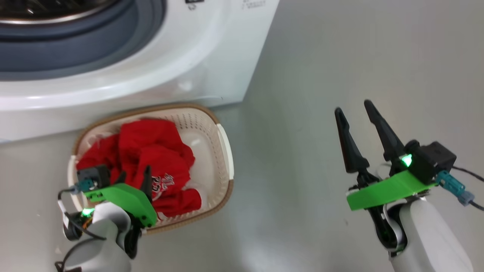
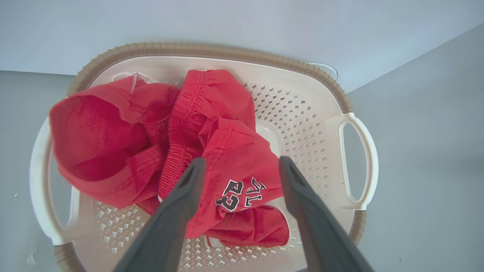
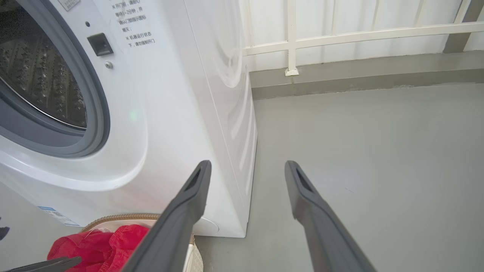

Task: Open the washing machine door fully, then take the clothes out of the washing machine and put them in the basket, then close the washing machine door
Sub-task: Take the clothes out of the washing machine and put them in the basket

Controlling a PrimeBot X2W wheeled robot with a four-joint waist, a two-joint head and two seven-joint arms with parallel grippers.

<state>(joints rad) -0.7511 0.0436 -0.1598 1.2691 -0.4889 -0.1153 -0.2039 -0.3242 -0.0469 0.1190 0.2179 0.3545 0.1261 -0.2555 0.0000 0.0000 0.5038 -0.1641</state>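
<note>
As the clothes (image 1: 151, 158) lie in the basket (image 1: 224, 151) at seven o'clock, left hand (image 2: 242, 160) and right hand (image 1: 352, 106) are spread wide, empty; the door must be closed next.

A smooth grey floor (image 1: 321, 94) is spreading across the right half of the head view, pale glare lying on it; in the right wrist view a white railing (image 3: 340, 37) is running along the upper right of the frame, its upright (image 3: 291, 34) standing on a raised grey kerb (image 3: 359, 77); a grey post (image 3: 459, 30) is rising at the top right corner; a small pale fleck (image 2: 32, 257) is lying at the lower left of the left wrist view.
</note>
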